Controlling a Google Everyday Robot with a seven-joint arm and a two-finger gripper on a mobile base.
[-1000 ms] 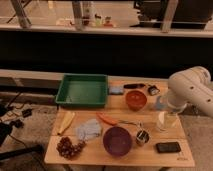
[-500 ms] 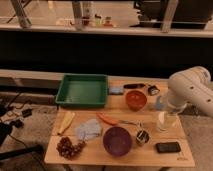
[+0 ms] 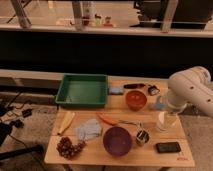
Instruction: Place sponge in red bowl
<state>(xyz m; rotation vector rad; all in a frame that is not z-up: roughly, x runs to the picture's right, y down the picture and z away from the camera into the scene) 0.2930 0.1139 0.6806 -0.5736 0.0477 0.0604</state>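
honestly nothing has changed over the last second. the hand point(image 3: 165, 119) hangs in the same spot as before, pointing down over the right edge of the bench point(image 3: 100, 157), about halfway along it, and the arm point(image 3: 192, 90) above it hasn't budged. the jaws are most of the way open, and nothing is in them as far as i can see.

moving in from the hand, the red bowl point(image 3: 135, 99) is the nearest task thing, a bit toward the back of the bench. the sponge point(image 3: 116, 90) is just past it at the back edge, right beside the tray point(image 3: 82, 102) and a little apart from the bowl. both look untouched. further out, the purple bowl point(image 3: 117, 140) sits near the front edge with the cloth point(image 3: 88, 130) next to it, and neither of those is the target.

so my read is the task hasn't really started and the reach for the sponge is yet to come. i'd guess the hand has to travel over or around the red bowl to get to the back edge and drop onto the sponge, then it's only a short carry back. the tricky bit is probably the tray wall, which leaves little room for a finger on that side.
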